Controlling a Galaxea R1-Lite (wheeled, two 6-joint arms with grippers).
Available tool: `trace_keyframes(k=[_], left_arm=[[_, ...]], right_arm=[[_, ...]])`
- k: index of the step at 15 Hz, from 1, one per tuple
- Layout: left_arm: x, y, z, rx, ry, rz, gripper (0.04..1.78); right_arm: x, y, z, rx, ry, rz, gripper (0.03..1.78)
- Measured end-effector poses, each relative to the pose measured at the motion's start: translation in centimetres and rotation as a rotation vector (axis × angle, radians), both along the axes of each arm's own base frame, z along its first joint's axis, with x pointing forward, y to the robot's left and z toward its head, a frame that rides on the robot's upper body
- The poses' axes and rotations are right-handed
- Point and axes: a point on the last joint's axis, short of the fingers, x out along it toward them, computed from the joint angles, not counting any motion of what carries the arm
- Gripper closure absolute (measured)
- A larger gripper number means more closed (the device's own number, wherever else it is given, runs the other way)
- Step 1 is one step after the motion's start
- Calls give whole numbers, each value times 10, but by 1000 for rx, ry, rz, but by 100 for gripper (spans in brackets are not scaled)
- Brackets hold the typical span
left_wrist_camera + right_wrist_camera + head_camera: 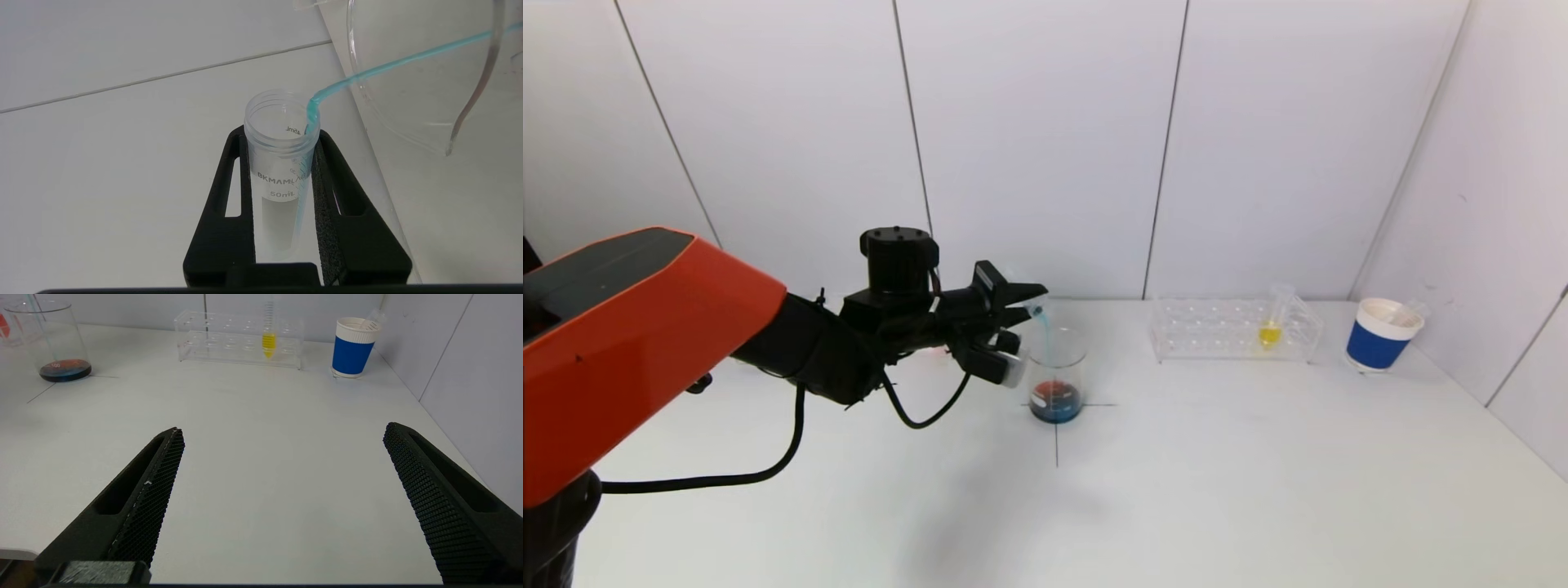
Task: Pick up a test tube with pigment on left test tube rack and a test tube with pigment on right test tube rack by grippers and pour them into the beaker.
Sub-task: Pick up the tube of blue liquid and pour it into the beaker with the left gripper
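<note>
My left gripper is shut on a clear test tube, tipped over the glass beaker. A thin stream of blue pigment runs from the tube's mouth into the beaker, which holds dark blue and red liquid at its bottom. On the right test tube rack stands a tube with yellow pigment, also seen from the right wrist. My right gripper is open above bare table, well short of the rack. The left rack is hidden behind my left arm.
A blue and white paper cup with an empty tube in it stands at the far right near the wall. The cup sits beside the rack's end. White walls close the table at the back and right.
</note>
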Motion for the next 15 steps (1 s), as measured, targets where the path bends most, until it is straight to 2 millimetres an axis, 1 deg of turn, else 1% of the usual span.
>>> trace_keyframes(k=[5,9,15], left_arm=[[0,-1,5,33,-34,3,139],[-2,-5,8,50,-58,-2,139],[-4,-7,8,61,-72,-8,139]], right_arm=[[0,0,0,0,0,0,4],[0,0,0,0,0,0,4],[0,0,0,0,0,0,4]])
